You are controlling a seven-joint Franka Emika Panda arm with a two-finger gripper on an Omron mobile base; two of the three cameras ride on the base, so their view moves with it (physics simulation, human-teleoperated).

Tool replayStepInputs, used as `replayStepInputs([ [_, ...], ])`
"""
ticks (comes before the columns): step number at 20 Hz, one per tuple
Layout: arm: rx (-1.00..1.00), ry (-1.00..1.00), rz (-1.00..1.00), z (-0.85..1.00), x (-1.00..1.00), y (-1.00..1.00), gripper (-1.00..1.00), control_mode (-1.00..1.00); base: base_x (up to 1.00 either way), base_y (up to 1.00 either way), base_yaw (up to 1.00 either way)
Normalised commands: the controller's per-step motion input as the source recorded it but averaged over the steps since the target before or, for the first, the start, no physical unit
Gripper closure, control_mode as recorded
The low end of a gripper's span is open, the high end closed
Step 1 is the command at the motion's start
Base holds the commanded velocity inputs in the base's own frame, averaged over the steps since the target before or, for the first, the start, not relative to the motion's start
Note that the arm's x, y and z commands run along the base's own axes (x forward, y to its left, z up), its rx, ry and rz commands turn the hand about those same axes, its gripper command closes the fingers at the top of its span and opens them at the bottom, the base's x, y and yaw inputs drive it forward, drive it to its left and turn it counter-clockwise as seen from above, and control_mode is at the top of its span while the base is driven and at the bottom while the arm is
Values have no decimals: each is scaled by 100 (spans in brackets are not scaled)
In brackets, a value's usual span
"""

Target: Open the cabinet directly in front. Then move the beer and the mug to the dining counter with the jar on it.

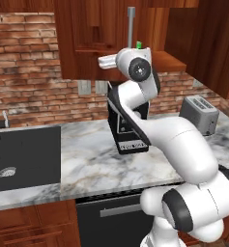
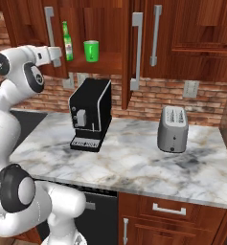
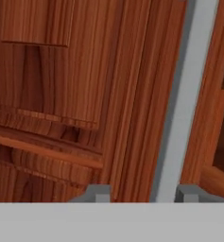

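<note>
Your pincer (image 3: 141, 194) sits spread at the left door's grey bar handle (image 3: 184, 104) of the cabinet (image 2: 129, 48), nothing clamped. Swing that door fully clear before reaching in: the beer (image 2: 66, 40) and the mug (image 2: 91, 50) stand close together on the shelf above the worktop (image 2: 134, 158).

Right base view shows all of the mug (image 1: 139, 45).

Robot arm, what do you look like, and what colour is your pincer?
The arm is glossy white with fat rounded segments and dark round joint caps. No cables show, but the joint caps have small white markings. The pincer has two small grey fingertips in the hand view.
</note>
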Motion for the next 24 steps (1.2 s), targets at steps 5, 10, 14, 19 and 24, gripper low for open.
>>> replayStepInputs([
  [5,-2,0,0,0,-57,100,100,-100,0,0,0],
  [10,0,0,-7,0,-48,100,100,-100,0,0,0],
  [14,0,-1,-14,0,-43,100,100,-100,0,0,0],
  [19,0,0,-17,-1,-33,100,100,-100,0,0,0],
  [24,0,-1,-20,-9,-26,100,100,-100,0,0,0],
])
